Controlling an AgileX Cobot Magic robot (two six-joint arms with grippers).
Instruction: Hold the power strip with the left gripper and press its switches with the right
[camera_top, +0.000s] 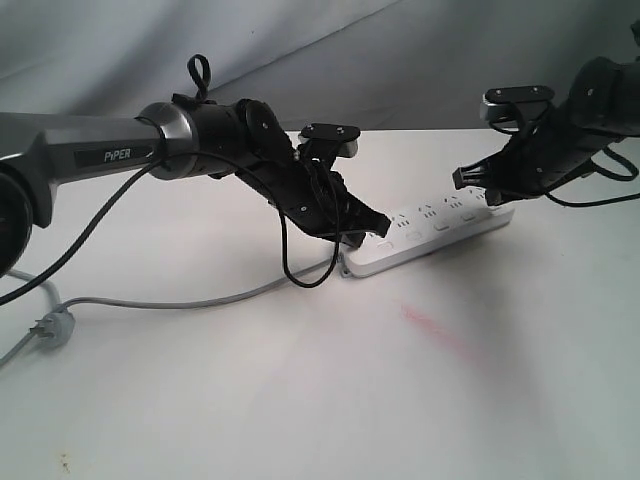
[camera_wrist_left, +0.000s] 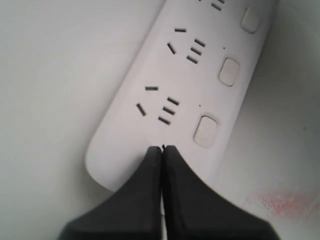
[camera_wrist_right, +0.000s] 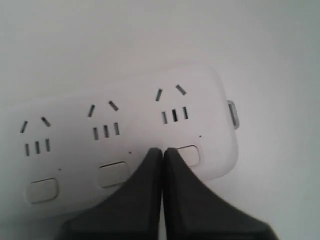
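Note:
The white power strip (camera_top: 440, 232) lies on the table at mid right, its grey cord (camera_top: 180, 300) running off to the left. My left gripper (camera_top: 380, 222), on the "PiPER" arm, is shut with nothing between its fingers. In the left wrist view its tips (camera_wrist_left: 162, 148) sit on the top face of the power strip (camera_wrist_left: 150, 135) at the rounded end, beside the nearest switch (camera_wrist_left: 206, 131). My right gripper (camera_top: 490, 196) is shut too. Its tips (camera_wrist_right: 162, 151) stand over the button row at the other end, partly covering the last switch (camera_wrist_right: 190, 154); whether they touch it is unclear.
A small grey plug (camera_top: 52, 328) lies at the far left on the cord. A red smear (camera_top: 432, 325) marks the white table in front of the strip. A grey backdrop rises behind the table. Black cables loop under both arms.

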